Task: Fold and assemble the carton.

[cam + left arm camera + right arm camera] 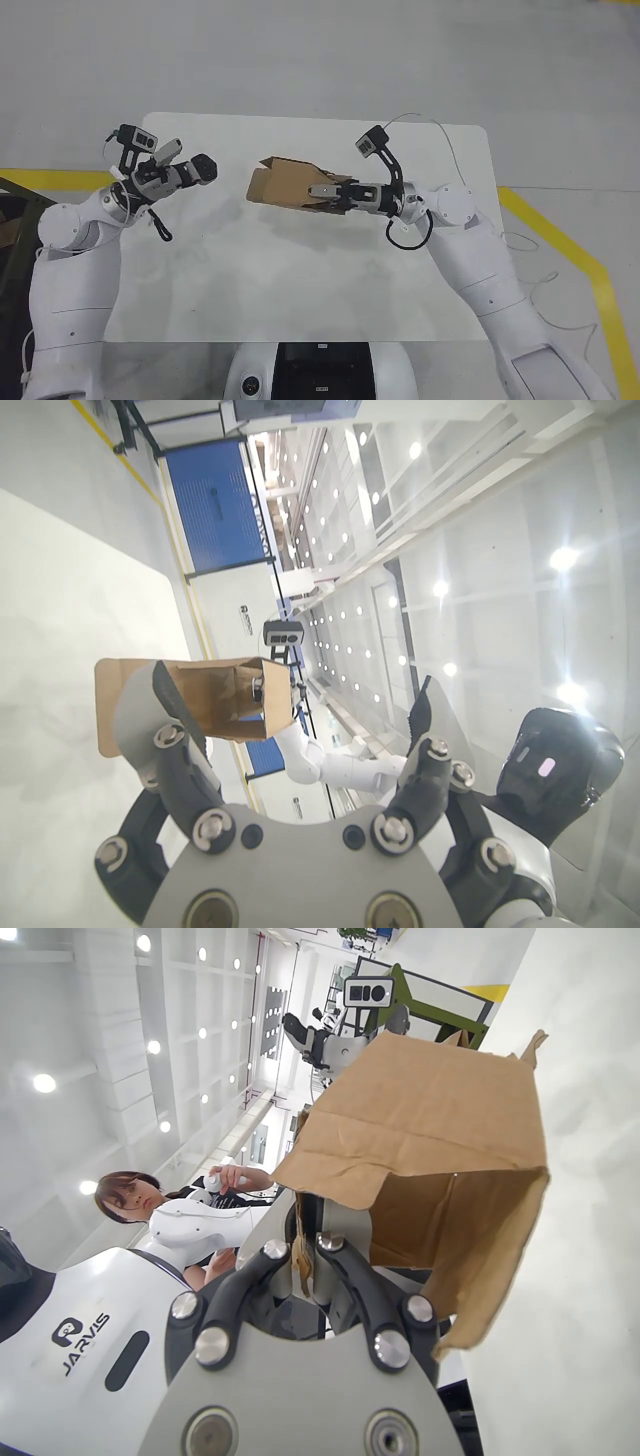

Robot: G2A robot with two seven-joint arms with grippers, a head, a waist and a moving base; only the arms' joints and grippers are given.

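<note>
On the white table (pixel 300 290), seen from the top, the left gripper (pixel 206 168) is at the 9 o'clock side and points toward 3 o'clock, in the direction of the carton (pixel 285 180). Its two fingers (pixel 170 700) are spread wide and hold nothing, and it is well apart from the carton. The carton is of brown cardboard and is near the middle of the table, a little toward 12 o'clock. It is opened into a tube that is on its side, with one open end facing 9 o'clock and a flap standing out there. It does not touch the table surface. At the carton's 3 o'clock end is the right gripper (pixel 322 190). Its fingers (pixel 345 1223) are pressed together on one cardboard wall at that end and pinch it between them.
</note>
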